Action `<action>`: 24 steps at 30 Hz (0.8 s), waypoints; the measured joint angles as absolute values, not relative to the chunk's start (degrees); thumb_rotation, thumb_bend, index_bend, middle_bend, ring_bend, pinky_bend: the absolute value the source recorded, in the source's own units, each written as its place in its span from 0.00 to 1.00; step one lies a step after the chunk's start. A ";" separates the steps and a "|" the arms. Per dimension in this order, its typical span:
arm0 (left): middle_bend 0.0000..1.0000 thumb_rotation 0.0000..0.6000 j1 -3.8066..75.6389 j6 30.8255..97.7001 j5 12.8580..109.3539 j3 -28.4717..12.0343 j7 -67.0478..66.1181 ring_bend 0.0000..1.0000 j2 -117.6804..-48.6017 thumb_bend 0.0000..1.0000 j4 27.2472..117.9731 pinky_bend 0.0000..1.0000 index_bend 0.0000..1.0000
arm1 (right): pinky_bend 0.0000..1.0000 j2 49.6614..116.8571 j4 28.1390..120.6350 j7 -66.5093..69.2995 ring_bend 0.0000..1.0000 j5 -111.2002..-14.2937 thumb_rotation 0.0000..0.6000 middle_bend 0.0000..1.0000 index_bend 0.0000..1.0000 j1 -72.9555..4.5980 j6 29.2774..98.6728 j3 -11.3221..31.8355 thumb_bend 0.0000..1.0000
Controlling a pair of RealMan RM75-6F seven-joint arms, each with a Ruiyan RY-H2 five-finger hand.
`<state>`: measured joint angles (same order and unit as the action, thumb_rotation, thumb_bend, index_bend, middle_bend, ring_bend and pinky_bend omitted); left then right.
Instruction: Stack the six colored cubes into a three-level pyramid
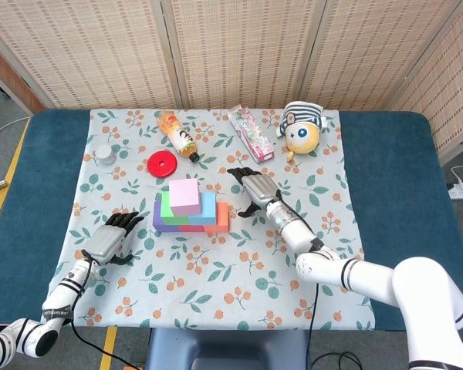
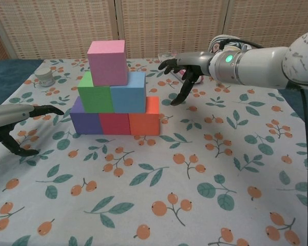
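A three-level pyramid stands mid-table. Its bottom row is a purple cube (image 2: 85,122), a red cube (image 2: 114,123) and an orange cube (image 2: 145,118). A green cube (image 2: 94,92) and a blue cube (image 2: 128,92) sit on them, with a pink cube (image 2: 106,62) on top (image 1: 184,196). My left hand (image 1: 116,237) (image 2: 15,120) hovers low to the left of the stack, fingers apart, holding nothing. My right hand (image 1: 255,189) (image 2: 187,66) hangs to the right of the stack at blue-cube height, fingers spread and empty. Neither hand touches a cube.
Behind the stack lie a red disc (image 1: 162,163), an orange bottle (image 1: 178,136), a pink box (image 1: 250,132) and a plush toy (image 1: 302,128). A small jar (image 1: 104,156) sits at the far left. The floral cloth (image 1: 216,285) covers the table.
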<state>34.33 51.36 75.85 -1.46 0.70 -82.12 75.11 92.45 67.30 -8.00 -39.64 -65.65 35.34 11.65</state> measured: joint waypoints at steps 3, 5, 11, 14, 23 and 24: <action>0.00 1.00 34.79 51.09 76.69 -1.43 0.50 0.00 -82.56 0.28 75.14 0.02 0.08 | 0.12 94.67 65.13 -8.06 0.00 -40.07 1.00 0.04 0.00 -65.84 35.24 11.80 0.05; 0.00 1.00 35.13 50.63 76.96 -1.44 0.46 0.00 -82.69 0.28 75.24 0.02 0.08 | 0.12 96.56 63.21 -7.96 0.00 -40.67 1.00 0.04 0.00 -65.97 35.27 12.09 0.05; 0.00 1.00 35.56 50.12 77.44 -1.55 0.97 0.00 -82.62 0.28 75.38 0.02 0.08 | 0.11 99.85 59.55 -7.10 0.00 -43.24 1.00 0.04 0.00 -66.03 34.92 13.27 0.05; 0.00 1.00 35.71 49.62 77.73 -1.46 1.78 0.00 -82.40 0.28 75.54 0.02 0.08 | 0.11 100.61 58.59 -6.75 0.00 -43.95 1.00 0.04 0.00 -65.96 34.62 13.80 0.05; 0.00 1.00 36.36 48.80 78.76 -1.24 2.71 0.00 -82.00 0.28 75.92 0.02 0.08 | 0.11 101.74 57.32 -6.19 0.00 -45.24 1.00 0.04 0.00 -65.74 33.70 15.15 0.05; 0.00 1.00 36.37 48.81 78.77 -1.26 2.75 0.00 -81.98 0.28 75.94 0.02 0.08 | 0.11 101.74 57.31 -6.23 0.00 -45.31 1.00 0.04 0.00 -65.69 33.68 15.21 0.05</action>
<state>36.37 48.81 78.77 -1.26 2.75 -81.98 75.94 101.74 57.31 -6.23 -45.31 -65.69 33.68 15.21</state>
